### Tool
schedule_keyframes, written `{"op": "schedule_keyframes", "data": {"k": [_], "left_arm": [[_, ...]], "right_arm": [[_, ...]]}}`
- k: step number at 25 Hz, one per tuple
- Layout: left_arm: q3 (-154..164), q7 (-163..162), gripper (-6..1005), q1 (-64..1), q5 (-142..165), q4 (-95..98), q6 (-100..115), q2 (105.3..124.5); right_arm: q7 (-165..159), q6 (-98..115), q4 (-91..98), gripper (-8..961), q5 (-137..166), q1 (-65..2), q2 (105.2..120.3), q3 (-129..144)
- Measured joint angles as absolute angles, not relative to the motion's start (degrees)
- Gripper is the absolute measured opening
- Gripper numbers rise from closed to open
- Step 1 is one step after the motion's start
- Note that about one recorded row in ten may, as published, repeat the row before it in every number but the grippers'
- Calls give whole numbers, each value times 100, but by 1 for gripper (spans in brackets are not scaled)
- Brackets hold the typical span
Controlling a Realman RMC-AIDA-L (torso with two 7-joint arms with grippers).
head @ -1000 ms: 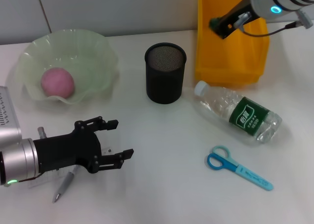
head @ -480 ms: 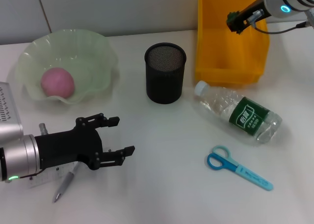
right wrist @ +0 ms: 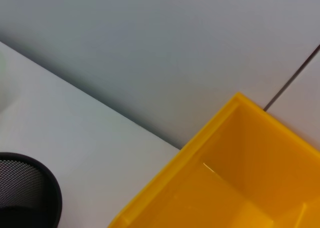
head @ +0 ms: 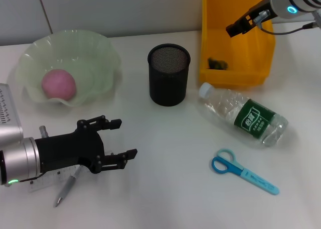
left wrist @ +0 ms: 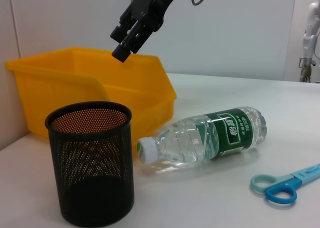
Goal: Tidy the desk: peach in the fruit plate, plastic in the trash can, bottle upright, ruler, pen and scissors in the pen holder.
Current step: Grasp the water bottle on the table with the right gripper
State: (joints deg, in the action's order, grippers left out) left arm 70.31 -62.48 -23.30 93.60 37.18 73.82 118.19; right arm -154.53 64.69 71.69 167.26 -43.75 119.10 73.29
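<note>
Desk surface lies bare and white between the things, with its widest free stretch in the near middle, from the left gripper across to the scissors. One yellow bin stands at the far right against the wall, a small dark scrap lying on its floor. One pale green fruit plate sits at far left holding a single pink peach. One black mesh pen holder stands upright between plate and bin. One clear bottle with a green label lies on its side just in front of the bin, white cap toward the holder. One pair of blue scissors lies near the bottle. One pen lies partly under the left arm. Left gripper hovers low at near left, fingers spread wide, empty. Right gripper hangs above the bin; its fingers are parted.
</note>
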Motion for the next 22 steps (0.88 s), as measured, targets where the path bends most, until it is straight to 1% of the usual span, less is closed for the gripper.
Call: {"op": "schedule_keyframes", "data": {"k": [3, 9, 14, 22], "left_arm": [[7031, -6249, 827, -2327, 9360, 3718, 7382, 11820], [7022, -6249, 826, -2303, 9360, 3733, 7383, 11822], [7014, -6255, 827, -2281, 9346, 3750, 7415, 11822], [7002, -6261, 826, -2258, 9346, 3723, 7392, 11813]], "right_arm": [[-15452, 6479, 7218, 776, 16726, -4366, 11910, 7301], [-15518, 7198, 7902, 834, 16725, -4288, 11915, 7268], [-15527, 8668, 8524, 834, 16657, -4455, 11917, 7269], [-15497, 9682, 8590, 834, 16627, -4685, 11912, 7352]]}}
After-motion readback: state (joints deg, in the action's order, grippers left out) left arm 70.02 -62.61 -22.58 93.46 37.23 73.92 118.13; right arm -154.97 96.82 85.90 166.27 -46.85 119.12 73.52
